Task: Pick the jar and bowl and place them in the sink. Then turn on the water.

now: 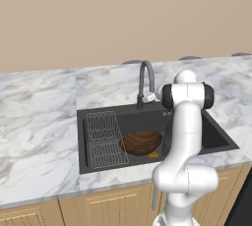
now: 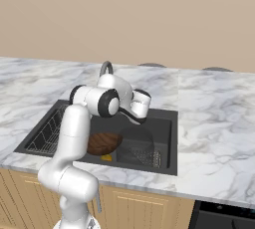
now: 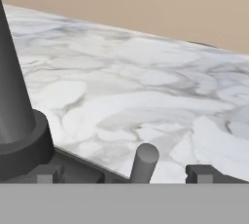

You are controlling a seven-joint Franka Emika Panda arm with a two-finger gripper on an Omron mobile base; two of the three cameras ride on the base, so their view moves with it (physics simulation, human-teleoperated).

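With the bowl [image 1: 141, 142] and the translucent jar [image 2: 135, 142] already lying in the sink [image 1: 98, 116], the gripper [image 3: 121, 177] was held wide open and empty beside the faucet [image 1: 145, 83], its handle [image 3: 144, 162] between the jaws, apparently to start the water.

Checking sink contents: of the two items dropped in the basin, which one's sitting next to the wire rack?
The bowl: dark brown wood, beside the wire rack. The translucent grey jar sits on the bowl's other side, away from the rack.
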